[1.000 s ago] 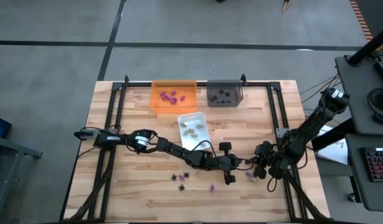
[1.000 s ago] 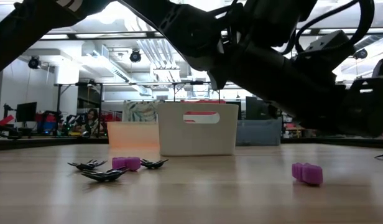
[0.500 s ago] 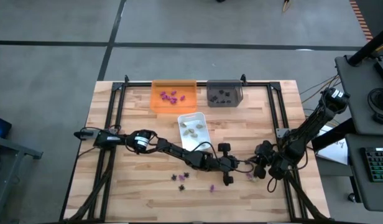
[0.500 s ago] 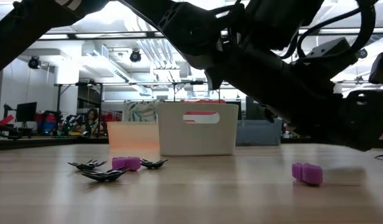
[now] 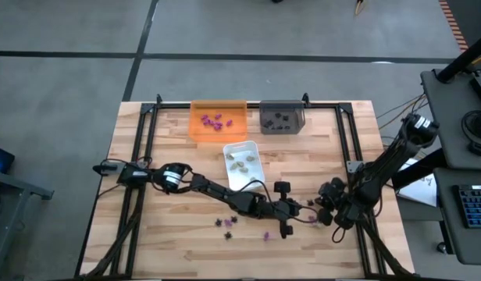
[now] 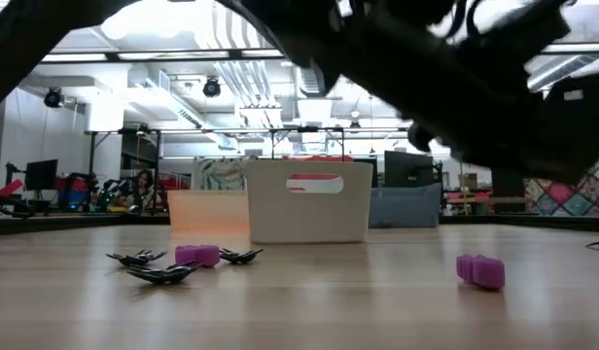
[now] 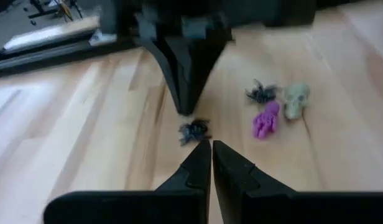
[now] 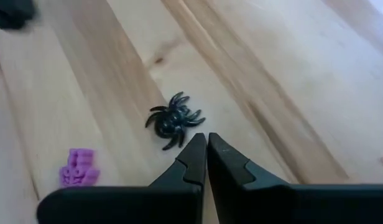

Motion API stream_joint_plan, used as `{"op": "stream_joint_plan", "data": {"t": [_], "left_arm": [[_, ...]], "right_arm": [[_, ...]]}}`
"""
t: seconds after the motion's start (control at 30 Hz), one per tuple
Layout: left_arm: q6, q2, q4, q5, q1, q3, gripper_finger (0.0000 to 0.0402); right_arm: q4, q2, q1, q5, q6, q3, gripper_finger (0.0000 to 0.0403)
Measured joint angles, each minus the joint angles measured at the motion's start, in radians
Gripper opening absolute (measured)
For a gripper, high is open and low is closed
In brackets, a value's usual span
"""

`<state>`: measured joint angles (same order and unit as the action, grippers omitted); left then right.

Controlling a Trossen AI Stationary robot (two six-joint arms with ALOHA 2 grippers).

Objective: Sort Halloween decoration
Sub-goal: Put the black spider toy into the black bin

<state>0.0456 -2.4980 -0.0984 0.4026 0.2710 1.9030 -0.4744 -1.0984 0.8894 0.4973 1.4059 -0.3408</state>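
Note:
The Halloween decoration pieces lie loose on the wooden table. A black spider (image 7: pixel 193 129) lies flat on the wood between my two grippers, which point at each other near the table's right side. My left gripper (image 7: pixel 211 147) is shut, its tips just short of the spider. My right gripper (image 8: pixel 207 142) is also shut and slants down beside the same spider (image 8: pixel 174 119). I see no touch by either. A second spider (image 7: pixel 261 93), a purple piece (image 7: pixel 266 119) and a beige skull (image 7: pixel 296 99) lie close by.
An orange tray (image 5: pixel 219 119) with purple pieces and a grey tray (image 5: pixel 282 117) with black pieces stand at the far edge. A white tray (image 5: pixel 242 162) with beige pieces sits mid-table. More purple and black pieces (image 5: pixel 226 224) lie nearer the front edge, left of the grippers.
My left gripper has risen a little above the table and stays shut. The pieces on the table lie where they were.

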Motion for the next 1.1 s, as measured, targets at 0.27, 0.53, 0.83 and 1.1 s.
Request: {"op": "stream_joint_plan", "data": {"t": [0.27, 0.53, 0.83, 1.1], "left_arm": [[0.028, 0.057, 0.088, 0.008, 0.011, 0.000, 0.0000], [0.059, 0.075, 0.249, 0.005, 0.022, 0.000, 0.0000], [0.090, 0.101, 0.478, -0.001, 0.036, -0.015, 0.0000], [0.145, 0.121, 0.528, -0.182, 0.056, -0.008, 0.0000]], "right_arm": [[0.203, -0.139, 0.000, 0.085, -0.041, -0.004, 0.0009], [0.251, -0.148, -0.007, 0.155, -0.185, -0.089, 0.0009], [0.283, -0.123, -0.006, 0.125, -0.196, -0.114, 0.0009], [0.448, -0.210, -0.024, 0.133, -0.273, -0.113, 0.0009]]}}
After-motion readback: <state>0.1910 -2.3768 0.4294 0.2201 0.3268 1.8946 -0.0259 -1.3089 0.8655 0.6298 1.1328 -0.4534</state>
